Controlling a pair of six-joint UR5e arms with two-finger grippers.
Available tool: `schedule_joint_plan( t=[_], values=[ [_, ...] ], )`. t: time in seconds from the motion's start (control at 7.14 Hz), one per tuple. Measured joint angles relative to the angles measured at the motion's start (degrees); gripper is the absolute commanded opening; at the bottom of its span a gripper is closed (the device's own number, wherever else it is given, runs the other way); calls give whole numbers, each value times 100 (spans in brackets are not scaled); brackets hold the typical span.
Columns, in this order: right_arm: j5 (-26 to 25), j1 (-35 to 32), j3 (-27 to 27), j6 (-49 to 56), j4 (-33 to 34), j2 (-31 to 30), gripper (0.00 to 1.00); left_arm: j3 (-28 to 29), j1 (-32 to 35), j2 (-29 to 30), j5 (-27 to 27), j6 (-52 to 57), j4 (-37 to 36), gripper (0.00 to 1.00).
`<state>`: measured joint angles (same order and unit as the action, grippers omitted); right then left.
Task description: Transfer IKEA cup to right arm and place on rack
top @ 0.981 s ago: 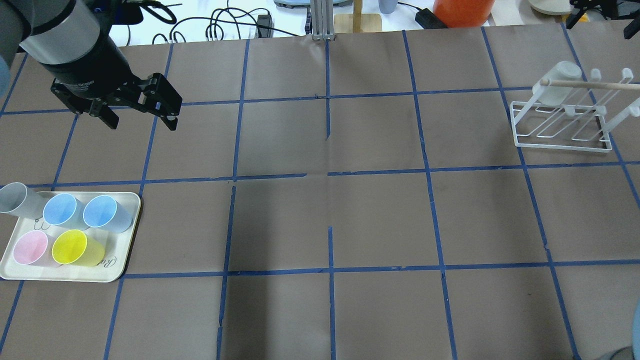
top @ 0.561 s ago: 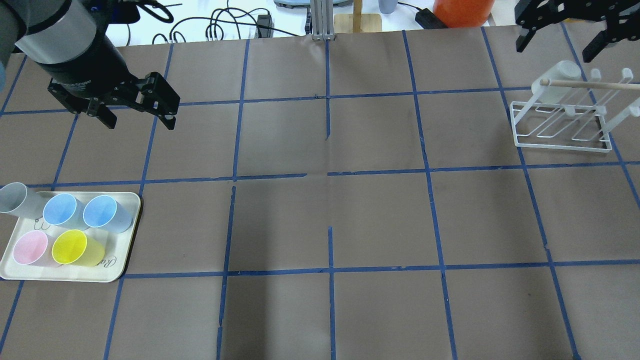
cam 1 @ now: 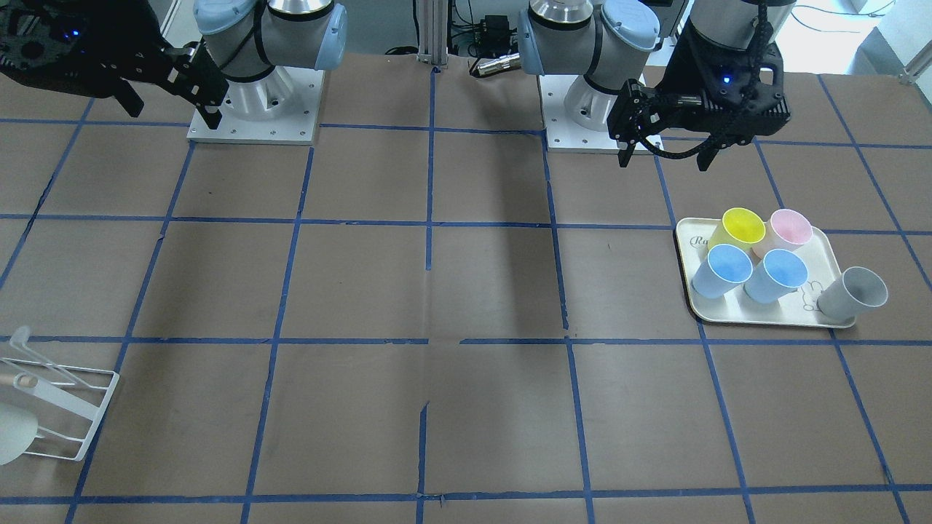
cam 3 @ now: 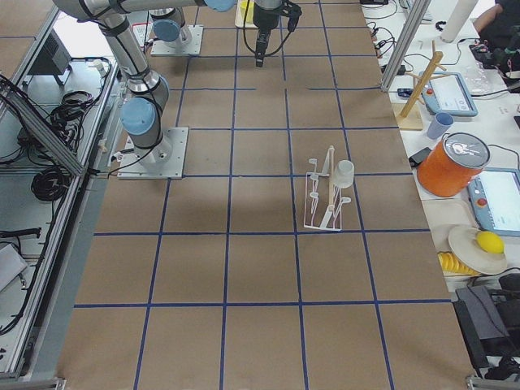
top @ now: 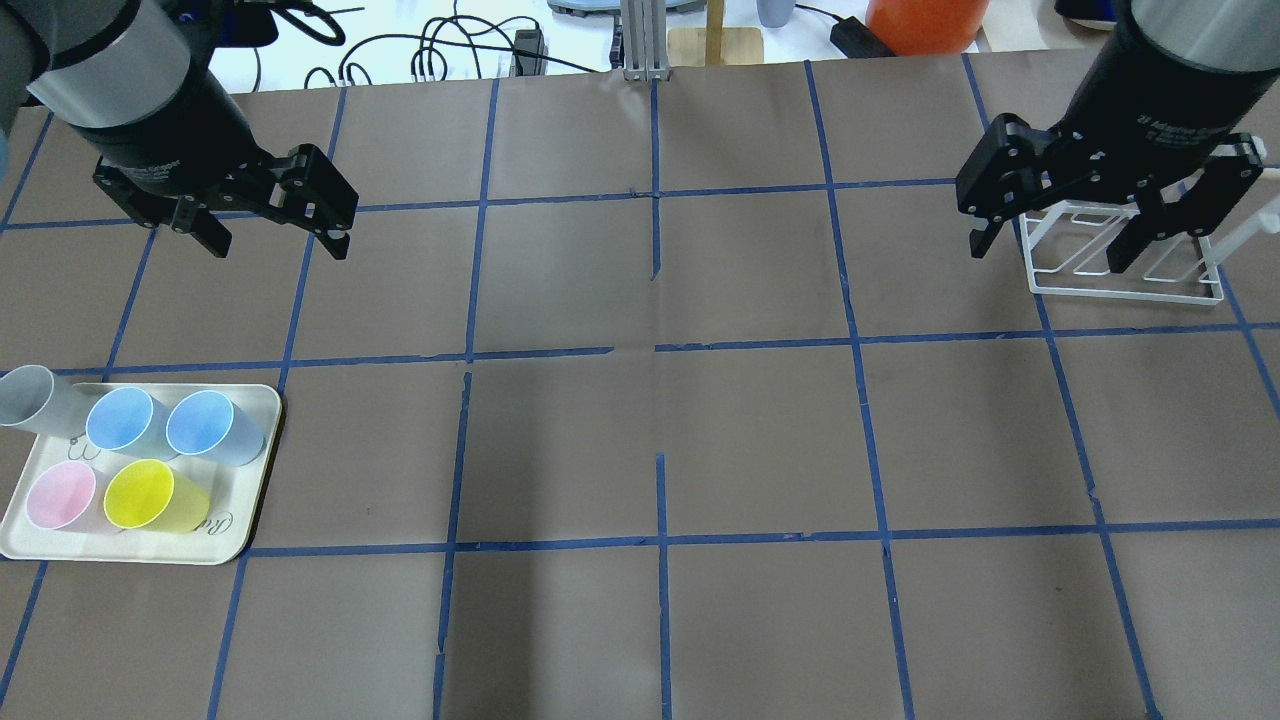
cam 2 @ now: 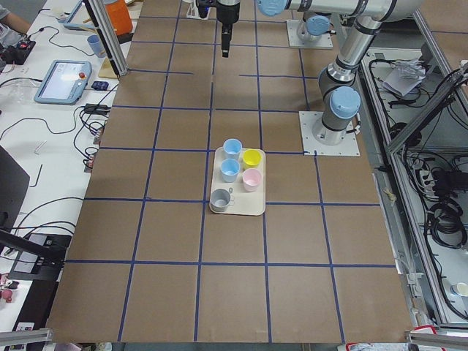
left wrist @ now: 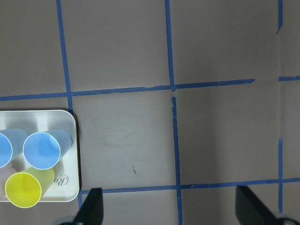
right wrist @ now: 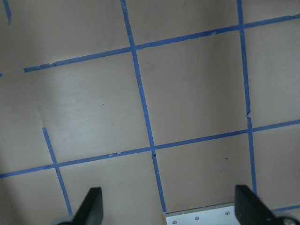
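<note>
The pale IKEA cup (cam 3: pixel 345 172) sits upside down on a prong of the white wire rack (cam 3: pixel 323 205) at the table's right end. It also shows at the front-facing view's edge (cam 1: pixel 11 437). In the overhead view my right arm hides the cup, and only the rack's base (top: pixel 1120 290) shows. My right gripper (top: pixel 1050 252) is open and empty, held high, and overlaps the rack's left side in that view. My left gripper (top: pixel 278 242) is open and empty, held high beyond the tray.
A cream tray (top: pixel 255 400) at the near left holds two blue cups (top: pixel 205 425), a pink cup (top: pixel 60 497) and a yellow cup (top: pixel 140 493). A grey cup (top: pixel 28 395) leans at its corner. Cables and an orange bucket (top: pixel 925 22) lie past the far edge.
My right gripper came in from the top right corner and now covers the cup and part of the rack in the overhead view. The left gripper barely moved.
</note>
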<state>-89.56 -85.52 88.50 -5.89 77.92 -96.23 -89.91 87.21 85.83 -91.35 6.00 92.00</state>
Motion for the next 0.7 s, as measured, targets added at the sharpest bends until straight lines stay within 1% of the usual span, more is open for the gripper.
schedule_joint_plan(
  t=[0.28,0.42,0.7],
  values=[
    [-6,-258,150,-141,213,-13,100,20,6,77,-1,-40,-15,100],
    [-19,-314,307,-133,258,-24,100,4,5,48,4,-20,-16,100],
    [-27,-338,589,-165,587,-45,100,-3,-1,35,6,-5,-21,100]
  ],
)
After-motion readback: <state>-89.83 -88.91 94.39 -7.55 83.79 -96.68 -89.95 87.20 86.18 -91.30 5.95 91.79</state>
